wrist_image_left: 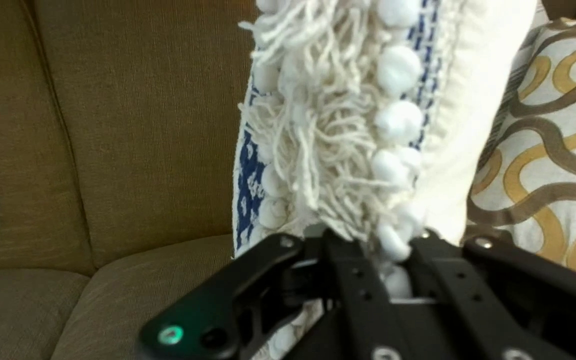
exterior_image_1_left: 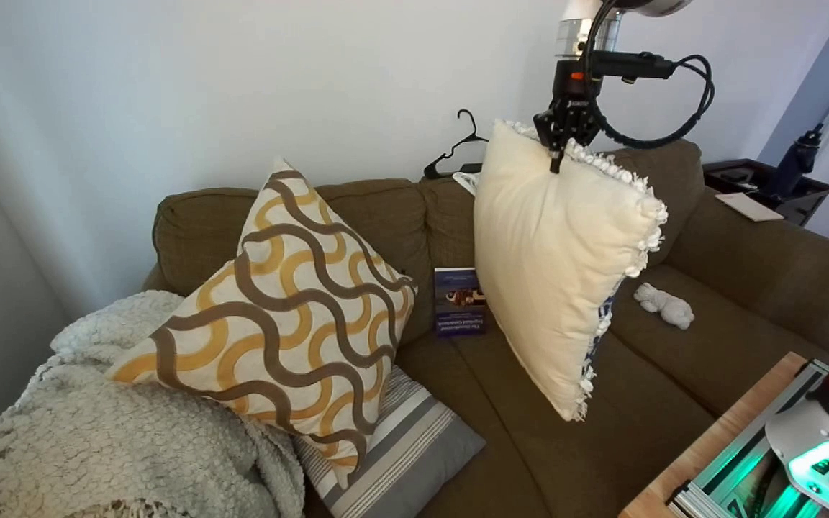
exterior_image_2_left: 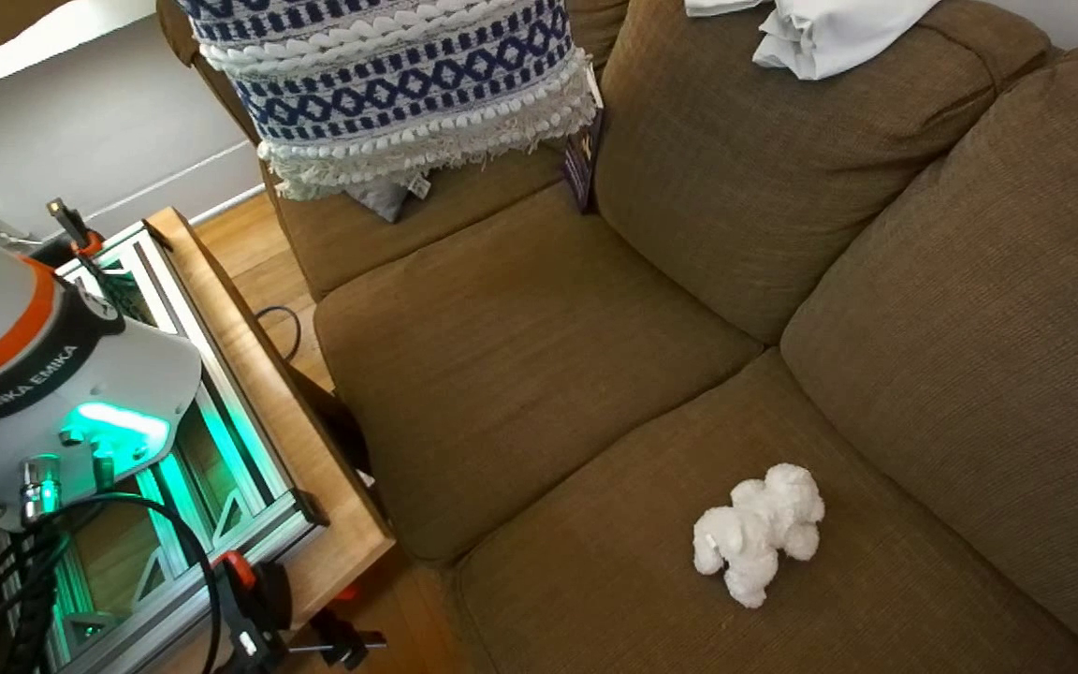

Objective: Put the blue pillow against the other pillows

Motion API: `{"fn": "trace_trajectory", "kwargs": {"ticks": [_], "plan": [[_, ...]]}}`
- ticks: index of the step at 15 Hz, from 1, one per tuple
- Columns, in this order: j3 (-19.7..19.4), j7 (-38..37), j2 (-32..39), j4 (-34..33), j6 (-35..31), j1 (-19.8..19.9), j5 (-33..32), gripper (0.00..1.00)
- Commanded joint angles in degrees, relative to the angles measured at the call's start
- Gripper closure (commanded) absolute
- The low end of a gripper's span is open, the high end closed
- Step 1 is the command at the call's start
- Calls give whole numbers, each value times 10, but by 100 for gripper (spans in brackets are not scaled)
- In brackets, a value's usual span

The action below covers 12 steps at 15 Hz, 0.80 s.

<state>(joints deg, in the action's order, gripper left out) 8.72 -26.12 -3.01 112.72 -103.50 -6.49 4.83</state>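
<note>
The white Franka base stood on a wooden table, well apart from the blue pillow. In an exterior view the end of the arm came in at the top, over the blue pillow, with the wrist close to vertical and a black cable looped out beside it. The gripper pointed down onto the blue pillow's fringed upper edge, and its 2 fingers were clamped there, 1 on each face: the wrist view showed bobbles and tassels pinched between them, and in an exterior view the cream back creased under a fingertip. The blue pillow hung on edge beneath the gripper, over the brown sofa; the lowest corner seemed clear of it, though the angles made that hard to judge.

Off the blue pillow's cream side, and apart from it, the wavy pillow stood tilted, a lower corner over the striped pillow, which lay flat. A cream blanket was heaped on that side too, farther from the blue pillow. Off its navy-and-white banded side, well apart, a white plush toy lay on the sofa. Behind the blue pillow a purple-blue book stood against the sofa's back, and past it, higher up, were a white cloth, a black hanger and the pale wall.
</note>
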Motion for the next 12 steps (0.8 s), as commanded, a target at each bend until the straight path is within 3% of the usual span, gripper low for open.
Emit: {"fn": "trace_trajectory", "kwargs": {"ticks": [1,7,12], "plan": [[12,7,32,-10,-5,-17,-13,96],[15,7,133,-72,-39,-48,-85,96],[7,6,228,-157,-13,-78,-132,96]]}}
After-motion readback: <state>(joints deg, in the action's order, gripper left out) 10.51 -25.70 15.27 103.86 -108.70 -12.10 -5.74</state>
